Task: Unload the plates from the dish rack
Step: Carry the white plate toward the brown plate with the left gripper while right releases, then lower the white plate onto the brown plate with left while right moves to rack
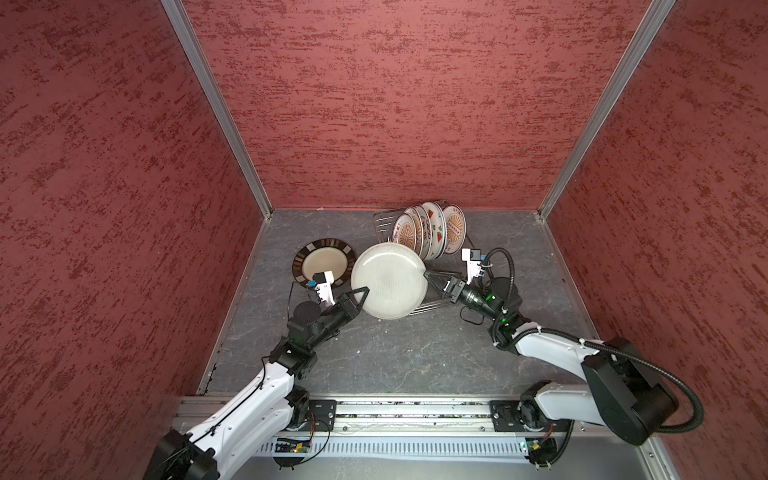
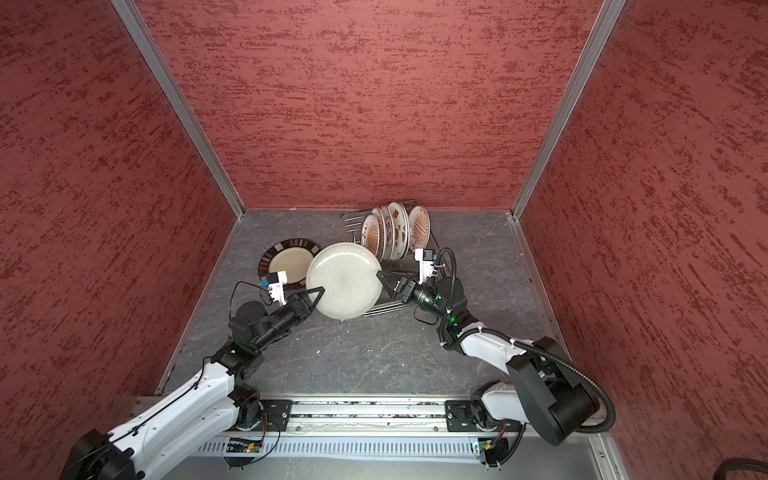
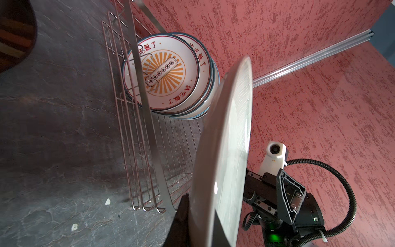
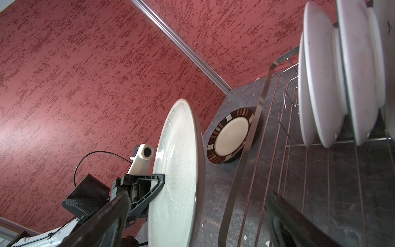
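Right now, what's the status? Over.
Left gripper shut on white plate. Right gripper open at its rim. Patterned plates in dish rack. Striped plate alongside.

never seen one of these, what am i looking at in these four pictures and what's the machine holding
Two robot arms stand at the front of a grey table inside red walls. Two pictures look down from side-by-side overhead cameras; the other two come from a camera on each arm's wrist. On the table a dark-rimmed striped plate lies flat, beside a wire dish rack with several patterned plates standing on edge. The left tool is clamped on the rim of a big white plate, held tilted above the rack's near end. The right tool sits at the plate's opposite rim, open, not gripping.
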`<state>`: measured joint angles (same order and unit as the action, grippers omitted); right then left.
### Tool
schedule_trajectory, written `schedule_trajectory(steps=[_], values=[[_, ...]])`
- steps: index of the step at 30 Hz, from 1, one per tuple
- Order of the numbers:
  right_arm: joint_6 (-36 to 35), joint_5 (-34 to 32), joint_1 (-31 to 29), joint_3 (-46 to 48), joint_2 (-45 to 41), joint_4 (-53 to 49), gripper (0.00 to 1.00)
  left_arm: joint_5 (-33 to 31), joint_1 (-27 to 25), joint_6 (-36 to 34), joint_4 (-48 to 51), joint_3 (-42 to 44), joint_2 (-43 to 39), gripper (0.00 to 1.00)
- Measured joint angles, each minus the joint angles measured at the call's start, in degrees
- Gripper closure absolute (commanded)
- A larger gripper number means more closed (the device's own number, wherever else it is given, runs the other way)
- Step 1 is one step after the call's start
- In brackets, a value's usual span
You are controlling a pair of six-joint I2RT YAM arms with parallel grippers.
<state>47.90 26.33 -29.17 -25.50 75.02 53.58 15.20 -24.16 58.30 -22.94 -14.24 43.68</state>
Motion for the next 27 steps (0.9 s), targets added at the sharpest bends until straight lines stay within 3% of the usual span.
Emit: schedule_trajectory(steps=[6,18,27], values=[[-1.42,-0.28,-0.81,0.07,-0.42,-0.57,0.01,0.92,4.76,0.31,1.57,0.00,-0.24,1.00],[-10.43,-5.79,-9.38,-3.17,-1.86,-8.96,0.01,4.04,18.10,2.49,2.16,0.00,0.55,1.00],[-16.41,-8.04,-14.64,-11.67,4.98,-13.18,0.01,6.60,26.25,3.54,2.29,0.00,3.50,1.00]])
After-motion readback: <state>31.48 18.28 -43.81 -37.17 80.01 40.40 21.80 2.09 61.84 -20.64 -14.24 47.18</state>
